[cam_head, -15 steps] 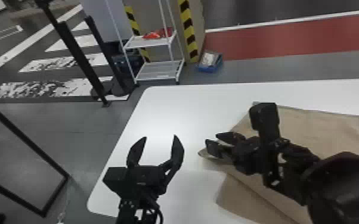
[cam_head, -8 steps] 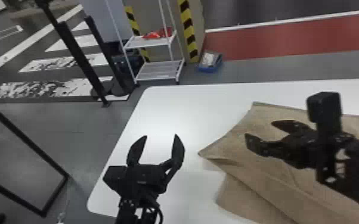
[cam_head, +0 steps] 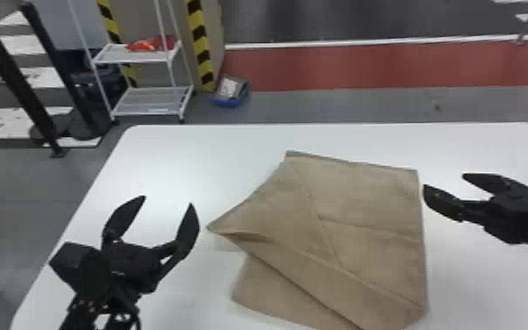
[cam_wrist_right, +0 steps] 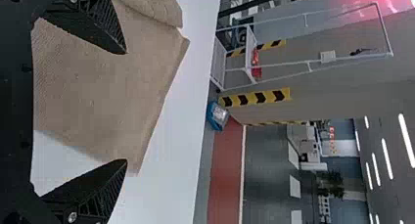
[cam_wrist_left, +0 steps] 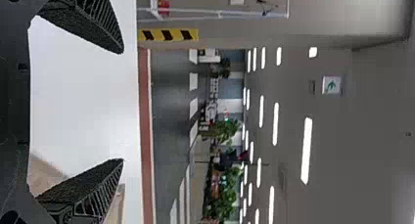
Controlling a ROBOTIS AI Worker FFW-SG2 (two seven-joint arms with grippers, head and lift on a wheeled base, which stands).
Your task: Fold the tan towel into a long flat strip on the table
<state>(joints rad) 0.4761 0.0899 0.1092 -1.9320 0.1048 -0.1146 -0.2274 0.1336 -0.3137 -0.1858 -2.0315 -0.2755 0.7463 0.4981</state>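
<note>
Tan towel (cam_head: 364,197), one: lay askew, partly folded, on one white desk (cam_head: 180,162). Handling, by my judgement: light, limp, not fragile, layers apt to slip. Best hold: the pointed corner (cam_head: 221,226) facing my left side, pinched through its layers. End effectors, two: left end effector (cam_head: 167,202) and right end effector (cam_head: 444,181), each with fingers spread wide, gripping nothing.
</note>
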